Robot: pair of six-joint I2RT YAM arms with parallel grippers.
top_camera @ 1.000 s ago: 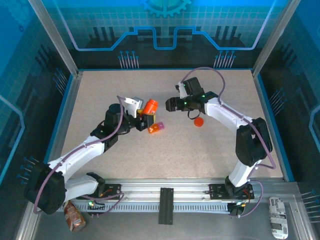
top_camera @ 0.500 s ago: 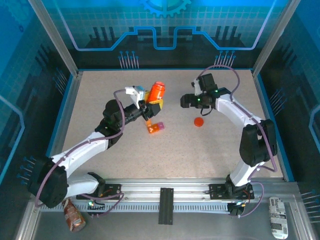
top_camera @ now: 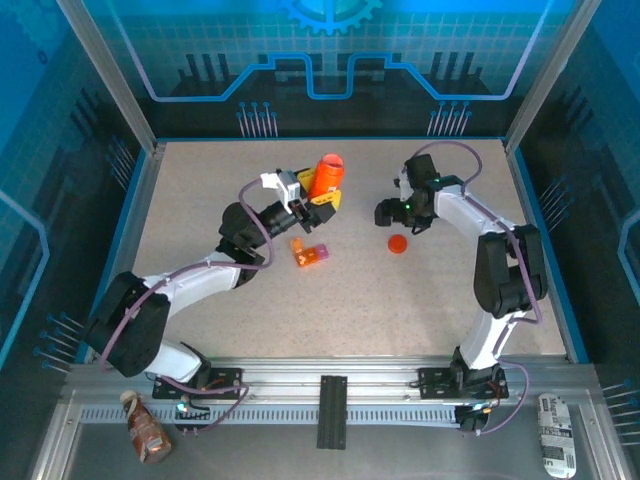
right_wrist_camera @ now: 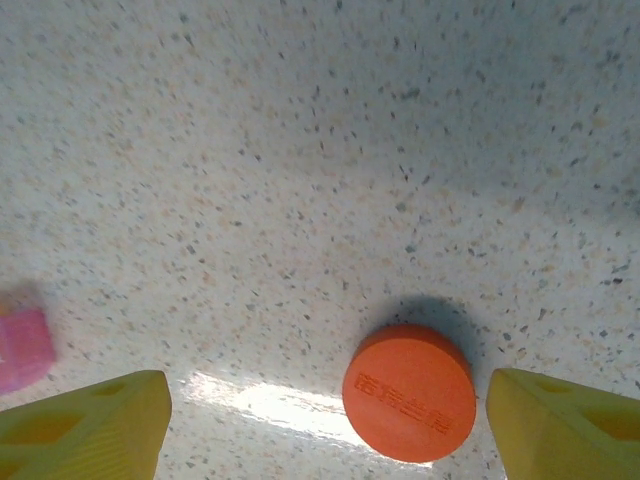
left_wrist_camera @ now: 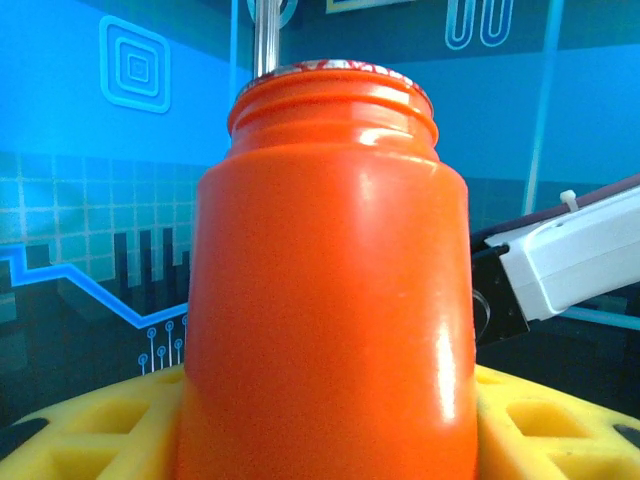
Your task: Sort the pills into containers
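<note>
From above, the left end effector (top_camera: pixel 322 196) is clamped on the raised orange bottle (top_camera: pixel 326 174), just beyond the compartment box (top_camera: pixel 310 253) lying on the desk (top_camera: pixel 430 310); the left wrist view shows that bottle (left_wrist_camera: pixel 330 290) wedged between yellow fingers (left_wrist_camera: pixel 85 430); the right wrist view shows the right end effector (right_wrist_camera: pixel 328 402) spread apart astride an orange cap (right_wrist_camera: pixel 408 392).

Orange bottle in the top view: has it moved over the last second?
Yes. The orange bottle, held by the left gripper, went up-frame toward the back wall, farther from the pill box, which stayed put.
</note>
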